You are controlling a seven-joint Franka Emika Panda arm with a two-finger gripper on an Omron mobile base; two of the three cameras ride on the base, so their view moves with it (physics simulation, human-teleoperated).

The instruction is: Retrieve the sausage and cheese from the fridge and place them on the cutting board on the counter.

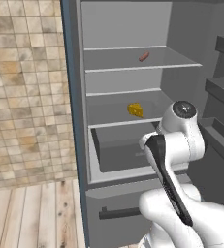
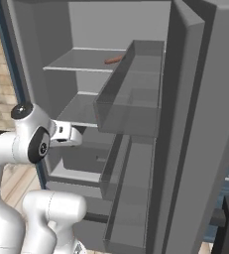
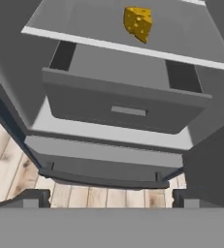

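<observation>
Fingers (image 3: 36,197) spread wide, nothing between; I hold gripper (image 3: 111,199) low before open tall grey fridge (image 1: 77,121), likely lining up reach. Small bright yellow holed cheese wedge (image 3: 138,23) sits near front edge of smooth grey middle shelf (image 1: 113,106), above drawer (image 3: 123,104). Short reddish-brown sausage cylinder (image 1: 143,56) lies on upper shelf (image 1: 133,62), toward back right.
</observation>
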